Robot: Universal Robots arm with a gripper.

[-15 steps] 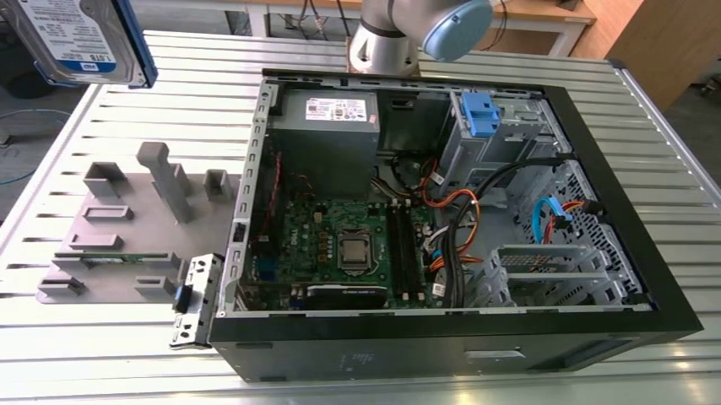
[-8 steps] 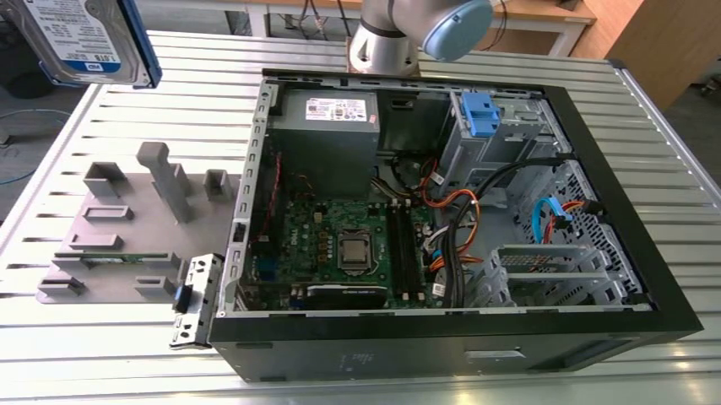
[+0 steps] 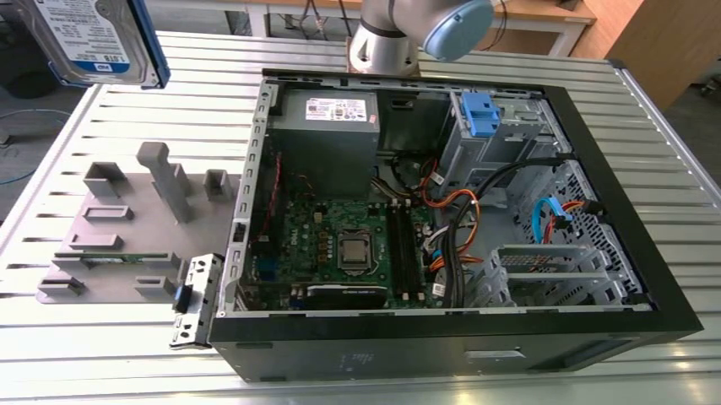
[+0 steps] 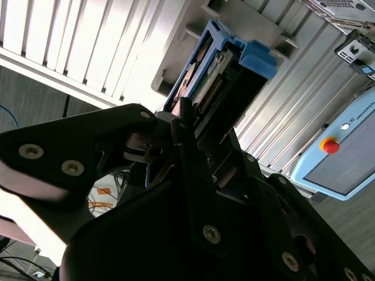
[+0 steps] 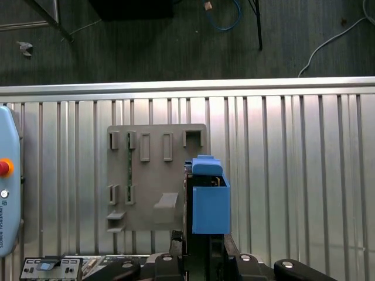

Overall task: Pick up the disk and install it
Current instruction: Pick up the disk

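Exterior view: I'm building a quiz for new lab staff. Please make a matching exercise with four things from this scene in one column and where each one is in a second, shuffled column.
Things
1. disk
2. power-supply box
3. grey fixture plate
4. blue latch piece

Places
A. lying flat on the table, on the exterior view's left of the open computer case
B. raised in the air, off the table
C. inside the case, in a corner, white sticker facing up
D. on the metal drive cage inside the case

Pairs: 1-B, 2-C, 3-A, 4-D

the disk (image 3: pixel 90 38), silver in blue carrier, hangs upright aloft.
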